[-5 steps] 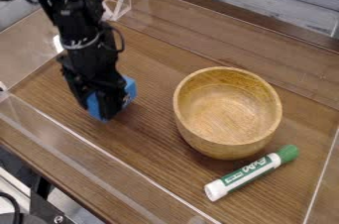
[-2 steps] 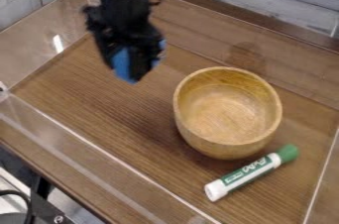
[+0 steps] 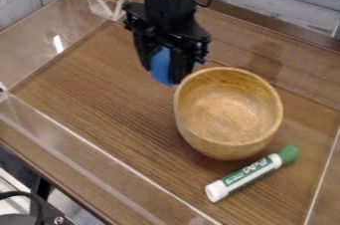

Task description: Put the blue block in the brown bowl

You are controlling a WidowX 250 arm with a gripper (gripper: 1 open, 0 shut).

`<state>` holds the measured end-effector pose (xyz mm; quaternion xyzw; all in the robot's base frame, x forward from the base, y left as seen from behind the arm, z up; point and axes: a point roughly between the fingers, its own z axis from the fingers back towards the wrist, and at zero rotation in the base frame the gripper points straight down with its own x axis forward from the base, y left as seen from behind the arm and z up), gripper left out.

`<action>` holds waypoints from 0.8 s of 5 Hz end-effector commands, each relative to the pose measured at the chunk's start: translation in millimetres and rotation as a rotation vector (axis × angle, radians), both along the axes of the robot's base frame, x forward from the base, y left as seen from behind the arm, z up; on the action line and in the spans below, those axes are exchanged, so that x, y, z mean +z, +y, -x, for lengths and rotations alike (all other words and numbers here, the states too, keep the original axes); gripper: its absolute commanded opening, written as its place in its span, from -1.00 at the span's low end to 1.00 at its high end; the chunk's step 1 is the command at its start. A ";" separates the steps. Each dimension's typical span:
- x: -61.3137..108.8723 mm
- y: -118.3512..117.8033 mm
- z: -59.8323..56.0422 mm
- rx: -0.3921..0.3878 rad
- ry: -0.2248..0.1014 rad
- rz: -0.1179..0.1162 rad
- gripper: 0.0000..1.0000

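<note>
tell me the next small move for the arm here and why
Probably carry on sideways until the gripper sits above the middle of the brown bowl. The jaws are shut on the blue block, lifted off the table, but the block hangs beside the bowl's left rim, not over its hollow. Letting go now would likely drop it on the wood or the rim.

Count on the wooden table [image 3: 93, 90]: one blue block [image 3: 161, 66], at 12 o'clock; one brown bowl [image 3: 229, 112], at 3 o'clock; one white marker with a green cap [image 3: 253, 173], at 5 o'clock; one robot gripper [image 3: 163, 68]. No duplicates of any kind seen.
</note>
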<state>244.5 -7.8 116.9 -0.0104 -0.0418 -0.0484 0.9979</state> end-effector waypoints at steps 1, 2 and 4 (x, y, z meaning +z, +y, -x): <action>21.6 -6.0 -7.6 0.006 -0.083 0.000 -1.00; 23.7 -12.1 -6.6 0.013 -0.089 0.002 -1.00; 26.4 -23.3 -4.8 0.023 -0.095 0.005 -1.00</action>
